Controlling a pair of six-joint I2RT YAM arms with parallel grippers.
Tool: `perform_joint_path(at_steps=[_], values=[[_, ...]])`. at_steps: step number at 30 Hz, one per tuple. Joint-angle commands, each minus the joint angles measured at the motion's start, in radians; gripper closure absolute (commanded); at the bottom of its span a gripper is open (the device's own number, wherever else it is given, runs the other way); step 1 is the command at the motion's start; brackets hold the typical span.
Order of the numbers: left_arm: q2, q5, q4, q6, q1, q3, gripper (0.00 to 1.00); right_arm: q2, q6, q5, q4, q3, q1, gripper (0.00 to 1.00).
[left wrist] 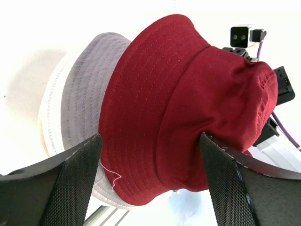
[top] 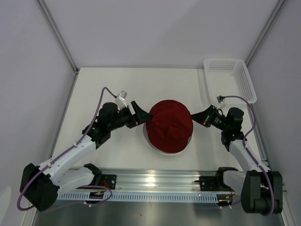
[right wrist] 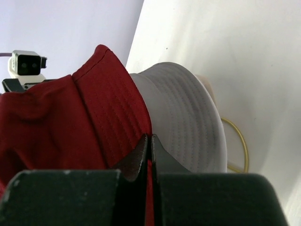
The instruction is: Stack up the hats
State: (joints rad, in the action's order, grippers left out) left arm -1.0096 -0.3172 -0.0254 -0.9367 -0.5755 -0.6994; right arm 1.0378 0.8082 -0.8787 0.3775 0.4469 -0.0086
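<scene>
The dark red hat sits on top of the pile at the table's middle, with a white brim showing under it. The left wrist view shows the dark red hat over the grey hat and the white hat. My left gripper is open at the pile's left side; its fingers straddle the red brim without touching it. My right gripper is shut on the red hat's brim, beside the grey hat. A thin beige edge shows behind the grey one.
The gold wire ring base peeks out under the pile. The white slatted basket stands at the back right. A metal rail runs along the near edge. Walls close in on both sides.
</scene>
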Motion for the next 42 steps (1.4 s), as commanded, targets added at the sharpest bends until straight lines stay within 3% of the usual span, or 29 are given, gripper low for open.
perform_joint_path(at_steps=[1, 9, 23, 26, 28, 32, 33, 42], values=[[0.015, 0.02, 0.007, -0.013, 0.009, -0.011, 0.13, 0.001, -0.029, 0.069, -0.04, -0.016, 0.001, 1.0], [0.009, 0.017, 0.073, -0.017, 0.009, 0.058, 0.23, -0.007, -0.09, 0.175, -0.195, -0.013, 0.001, 1.0], [-0.073, -0.082, 0.28, -0.073, 0.009, 0.087, 0.27, -0.045, -0.11, 0.205, -0.241, -0.001, 0.033, 1.0], [-0.093, -0.098, 0.301, -0.08, 0.009, 0.092, 0.36, -0.042, -0.106, 0.21, -0.238, 0.003, 0.041, 1.0], [-0.103, -0.102, 0.315, -0.083, 0.009, 0.092, 0.55, -0.044, -0.106, 0.213, -0.239, 0.003, 0.044, 1.0], [-0.107, -0.108, 0.331, -0.085, 0.009, 0.097, 0.82, -0.047, -0.11, 0.219, -0.249, 0.004, 0.048, 1.0], [-0.106, -0.1, 0.326, -0.088, 0.009, 0.098, 0.99, -0.047, -0.112, 0.225, -0.258, 0.007, 0.047, 1.0], [0.012, 0.059, 0.095, -0.146, 0.006, 0.121, 0.99, -0.091, -0.168, 0.365, -0.583, 0.113, 0.05, 1.0]])
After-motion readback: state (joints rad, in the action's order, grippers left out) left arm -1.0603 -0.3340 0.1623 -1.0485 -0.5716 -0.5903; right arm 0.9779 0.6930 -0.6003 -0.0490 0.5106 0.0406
